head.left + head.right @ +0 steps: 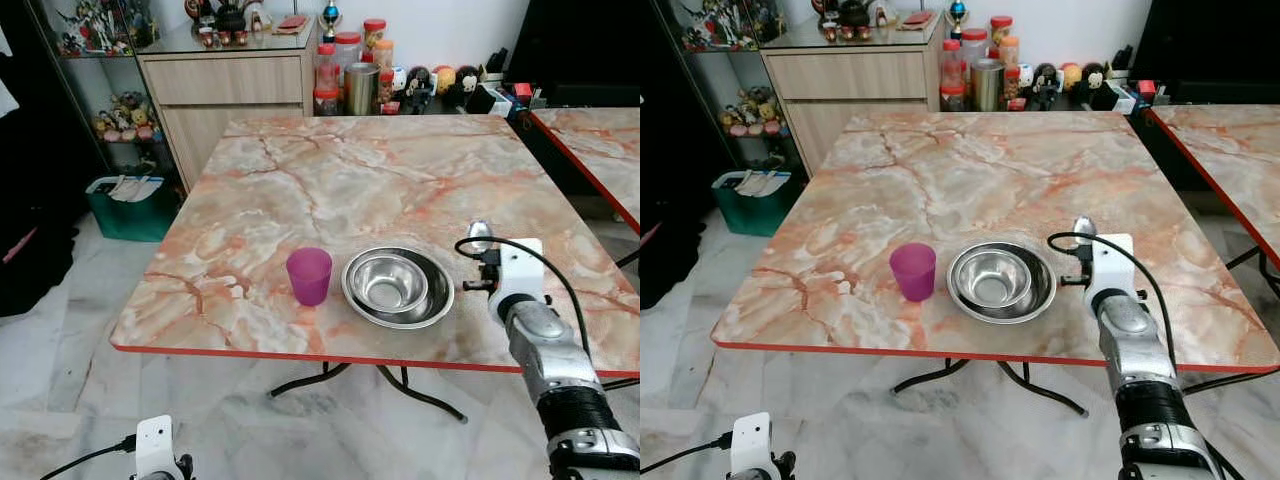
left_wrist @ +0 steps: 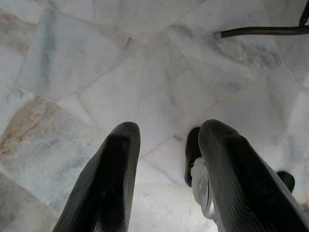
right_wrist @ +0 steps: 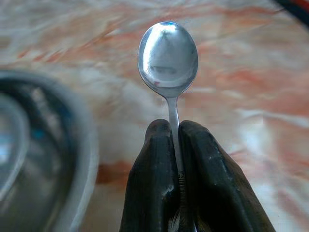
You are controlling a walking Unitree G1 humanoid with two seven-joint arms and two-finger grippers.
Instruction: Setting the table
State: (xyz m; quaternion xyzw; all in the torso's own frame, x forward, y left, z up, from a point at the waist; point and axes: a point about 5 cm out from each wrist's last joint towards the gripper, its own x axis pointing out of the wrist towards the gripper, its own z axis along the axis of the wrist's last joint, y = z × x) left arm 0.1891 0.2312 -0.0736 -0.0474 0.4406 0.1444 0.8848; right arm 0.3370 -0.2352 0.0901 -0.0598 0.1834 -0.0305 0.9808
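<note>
Marble floor tiles [image 1: 60,350] in pale grey surrounded a square table [image 1: 330,180] with an orange-veined marble top and a red edge. Behind it stood a wooden cabinet [image 1: 225,85], with jars and small figures next to it, and a green bin [image 1: 130,205] was near the cabinet's left side. A second table [image 1: 600,150] of the same pattern was at the right.

Near the front edge of the table sat a steel plate [image 1: 398,290] with a smaller steel bowl [image 1: 392,282] inside it. A purple cup [image 1: 309,276] stood upright just beside the plate, on its left.

To the right of the plate, the right gripper [image 3: 176,140] was above the tabletop. Its two black fingers were closed tightly on the handle of a spoon [image 3: 168,58], with the spoon's bowl pointing away from the wrist.

The left gripper [image 2: 166,154] hung low over the floor, and its fingers were apart with nothing between them.
</note>
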